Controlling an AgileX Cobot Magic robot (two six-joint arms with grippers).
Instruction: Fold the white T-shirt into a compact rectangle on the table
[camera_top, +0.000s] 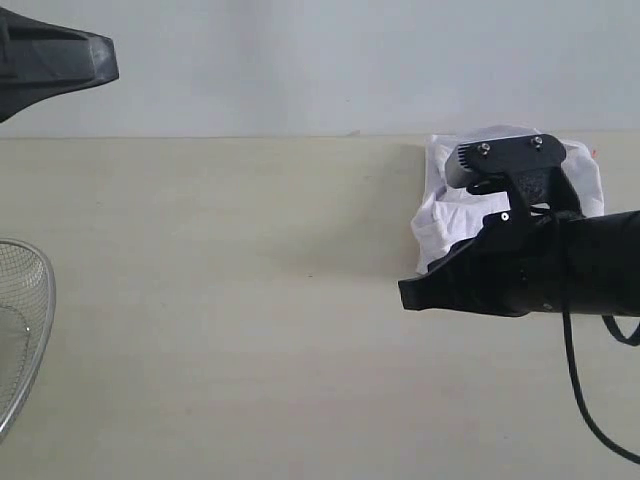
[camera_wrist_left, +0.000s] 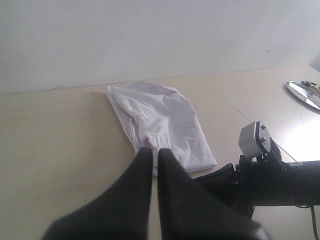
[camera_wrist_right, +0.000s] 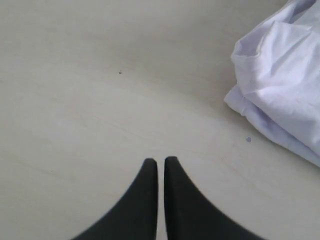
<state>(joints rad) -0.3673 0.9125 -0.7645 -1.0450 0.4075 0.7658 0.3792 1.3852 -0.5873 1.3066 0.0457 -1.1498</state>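
Note:
The white T-shirt (camera_top: 450, 205) lies as a rumpled, folded bundle on the table (camera_top: 230, 300), at the back right near the wall. It also shows in the left wrist view (camera_wrist_left: 162, 120) and the right wrist view (camera_wrist_right: 285, 85), plain white, with no print in sight. My right gripper (camera_top: 404, 293) is shut and holds nothing, just in front of and left of the bundle, over bare tabletop (camera_wrist_right: 161, 161). My left gripper (camera_top: 110, 62) hangs far off at the upper left, shut and with nothing in it (camera_wrist_left: 155, 151). Part of the shirt is hidden behind the right arm (camera_top: 560, 265).
A round wire-mesh basket (camera_top: 22, 330) pokes in at the left edge. A pale wall (camera_top: 300, 60) runs along the table's back edge. A shiny round metal object (camera_wrist_left: 304, 93) lies far to the side. A black cable (camera_top: 580, 390) hangs from the right arm.

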